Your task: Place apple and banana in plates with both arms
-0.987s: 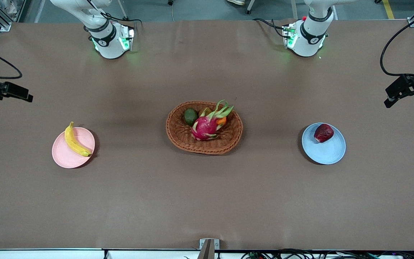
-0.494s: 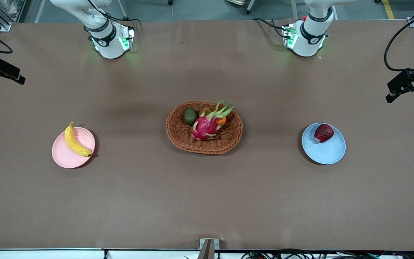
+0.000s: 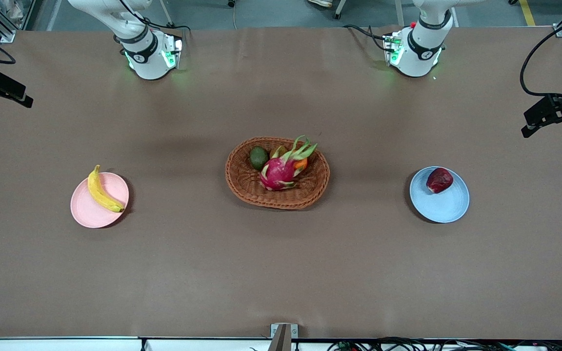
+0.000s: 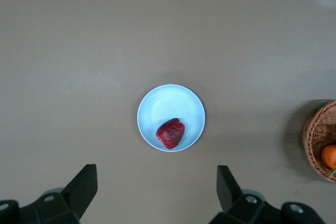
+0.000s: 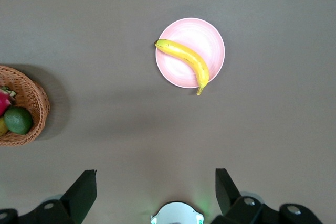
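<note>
The yellow banana (image 3: 101, 191) lies across the pale pink plate (image 3: 96, 214) toward the right arm's end of the table; both also show in the right wrist view, banana (image 5: 185, 60) on plate (image 5: 205, 35). The dark red apple (image 3: 439, 180) sits on the light blue plate (image 3: 442, 207); the left wrist view shows the apple (image 4: 170, 133) on the plate (image 4: 168, 103). My left gripper (image 3: 551, 126) hangs high over the left arm's end of the table, open and empty (image 4: 156, 190). My right gripper (image 3: 3, 90) hangs high over the table's other end, open and empty (image 5: 152, 192).
A brown wicker basket (image 3: 247, 187) stands mid-table with a magenta dragon fruit (image 3: 277, 173), a green avocado (image 3: 258, 157) and an orange fruit (image 3: 300, 164). The arm bases (image 3: 149, 56) (image 3: 415, 51) stand at the table's edge farthest from the front camera.
My right gripper has risen and drawn back toward the bases' edge of the table. My left gripper has shifted slightly the same way. The fruits and plates have not moved.
</note>
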Motion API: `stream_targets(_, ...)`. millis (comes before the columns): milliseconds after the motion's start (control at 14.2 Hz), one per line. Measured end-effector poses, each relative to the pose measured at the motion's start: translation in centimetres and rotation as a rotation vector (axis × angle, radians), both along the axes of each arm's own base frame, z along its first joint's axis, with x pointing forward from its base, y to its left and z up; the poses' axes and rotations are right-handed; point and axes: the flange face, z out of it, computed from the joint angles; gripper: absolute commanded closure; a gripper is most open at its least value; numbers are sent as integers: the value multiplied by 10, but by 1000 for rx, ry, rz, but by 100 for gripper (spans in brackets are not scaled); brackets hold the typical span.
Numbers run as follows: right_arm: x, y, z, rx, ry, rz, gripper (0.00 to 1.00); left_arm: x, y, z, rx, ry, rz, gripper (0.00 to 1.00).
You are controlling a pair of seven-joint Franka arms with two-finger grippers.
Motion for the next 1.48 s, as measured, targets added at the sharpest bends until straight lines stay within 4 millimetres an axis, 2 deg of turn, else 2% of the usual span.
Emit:
stream_targets(212,-5,0,6,-26,-11,15,0,0,0,0,0,1,1,0)
stream_targets(494,-5,11,8,-30,-17,67,0,0,0,0,0,2,1,0)
stream_targets(1481,-7,10,9,-26,-12,98,0,0,0,-1,0,3,2,0)
